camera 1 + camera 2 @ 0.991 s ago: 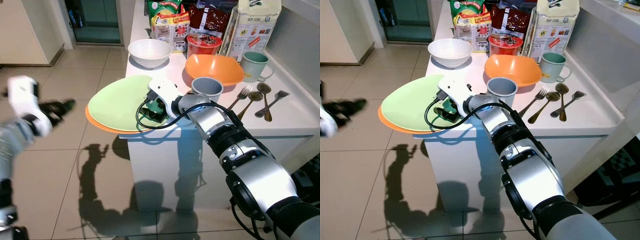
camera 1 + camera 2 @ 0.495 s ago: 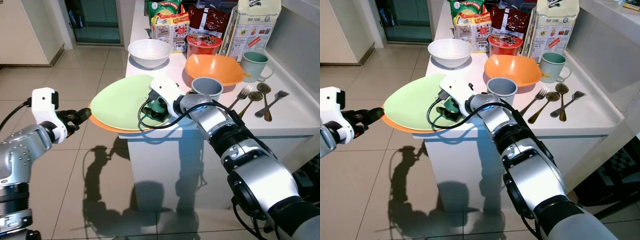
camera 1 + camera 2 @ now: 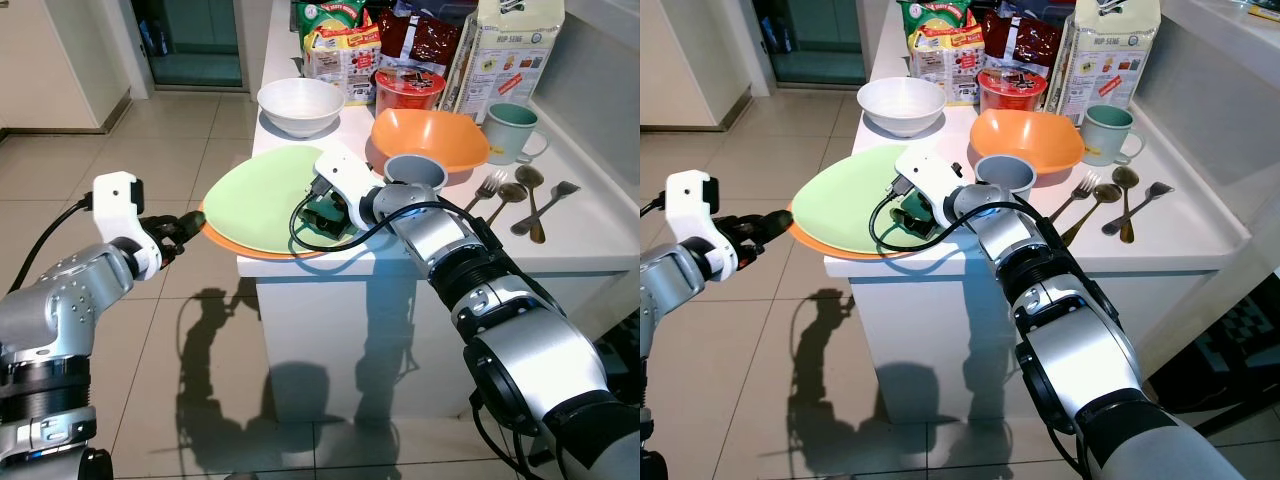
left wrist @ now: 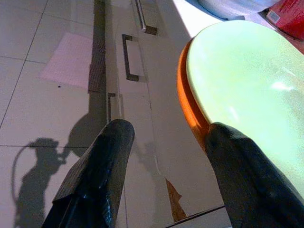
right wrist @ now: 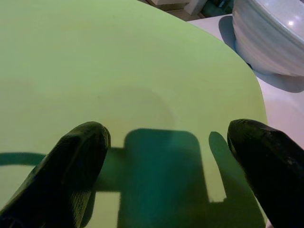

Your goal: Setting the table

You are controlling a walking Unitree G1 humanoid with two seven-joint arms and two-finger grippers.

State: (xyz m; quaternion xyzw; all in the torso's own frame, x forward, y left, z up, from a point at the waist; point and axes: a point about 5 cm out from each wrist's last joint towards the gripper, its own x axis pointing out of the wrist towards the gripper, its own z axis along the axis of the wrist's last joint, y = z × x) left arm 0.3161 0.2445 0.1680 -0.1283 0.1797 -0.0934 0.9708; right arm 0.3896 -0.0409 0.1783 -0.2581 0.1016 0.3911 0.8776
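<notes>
A light green plate (image 3: 262,188) lies on an orange plate (image 3: 222,238), and the pair overhangs the left edge of the white counter (image 3: 590,235). My right gripper (image 3: 326,212) hovers low over the green plate's near right part, fingers (image 5: 71,166) spread open and holding nothing. My left gripper (image 3: 181,231) reaches in from the left at the height of the plates' rim, open. In the left wrist view the orange plate's rim (image 4: 187,95) lies just ahead of the gap, close to one finger (image 4: 242,175).
On the counter behind the plates stand a white bowl (image 3: 300,105), an orange bowl (image 3: 428,137), a grey cup (image 3: 415,175), a green mug (image 3: 510,132), forks and spoons (image 3: 525,190), and food packs (image 3: 345,45). Tiled floor (image 3: 150,120) spreads to the left.
My left arm has swung in from the far left up to the plates' rim. The stacked plates and my right gripper have shifted to the right, further onto the counter.
</notes>
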